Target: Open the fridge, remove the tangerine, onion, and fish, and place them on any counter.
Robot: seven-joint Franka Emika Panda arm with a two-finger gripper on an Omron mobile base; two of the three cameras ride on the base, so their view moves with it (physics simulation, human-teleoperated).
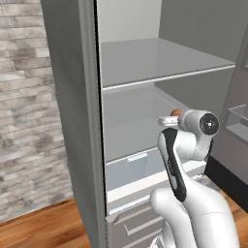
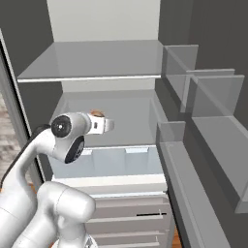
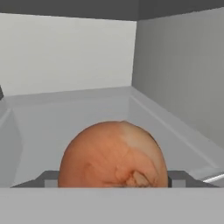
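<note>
A brick wall (image 1: 24,106) in pale grey and beige tones is seen at the far left of the left base view. Below the brick wall, a wooden floor (image 1: 43,227) in warm orange-brown planks is laid, meeting the wall's foot along a slanting line.

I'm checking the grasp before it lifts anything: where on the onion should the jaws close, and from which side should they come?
Grip the onion across its widest middle, coming straight in from the fridge's open front, as the gripper is lined up now. It is a smooth round ball with no handle or flat face, so a hold off-center would probably slip.
</note>
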